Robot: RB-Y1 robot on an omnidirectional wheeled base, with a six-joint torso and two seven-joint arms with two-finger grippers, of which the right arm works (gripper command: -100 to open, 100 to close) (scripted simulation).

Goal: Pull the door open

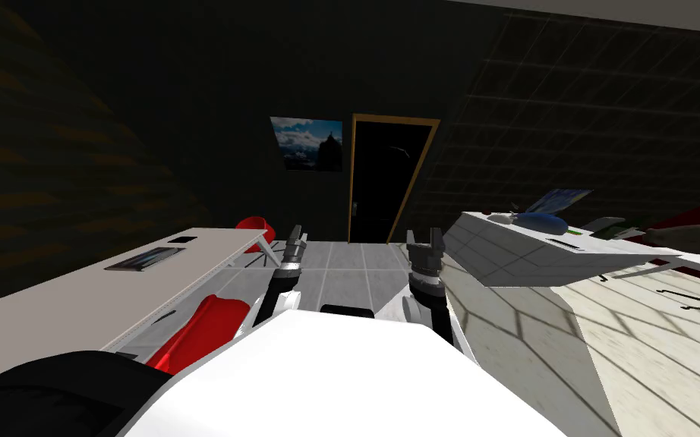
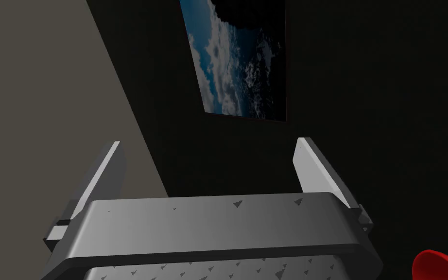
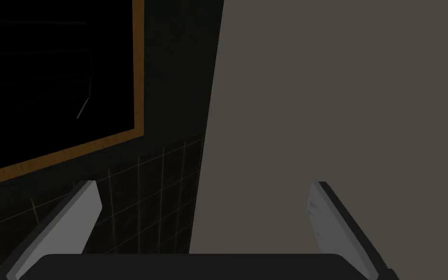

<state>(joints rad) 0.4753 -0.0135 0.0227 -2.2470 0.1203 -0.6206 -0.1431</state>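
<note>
Though raised side by side just ahead of the chest, left gripper [image 1: 295, 231] and right gripper [image 1: 425, 234] both empty, with blades spread wide and nothing between them. Beyond them, grey tiled floor [image 1: 348, 265], running as an aisle between a long pale desk [image 1: 75, 296] on the left, with a red chair [image 1: 204, 326] tucked beside it, and a white desk [image 1: 523, 262] on the right carrying some small clutter. Further on, at the end of this aisle and well apart from both grippers, the door [image 1: 386, 182]: a black upright panel in an orange-brown frame [image 1: 423, 163], set in the dark far wall, just to the right of a framed sky picture [image 1: 307, 144]. Long axis vertical, apart from the slant shared by the whole head view. Seems shut, though too dark to say for sure; a small pale mark at the left edge of the panel, possibly the handle, too small to tell. Lies ahead and a little to the right side, so more in line with the right gripper, pointed toward the frame, than with the left, pointed toward the picture. Judged step: approach not yet made, pulling not started; needs first driving forward along the aisle, keeping away from both desks, then probably reaching with the better-placed right arm
</note>
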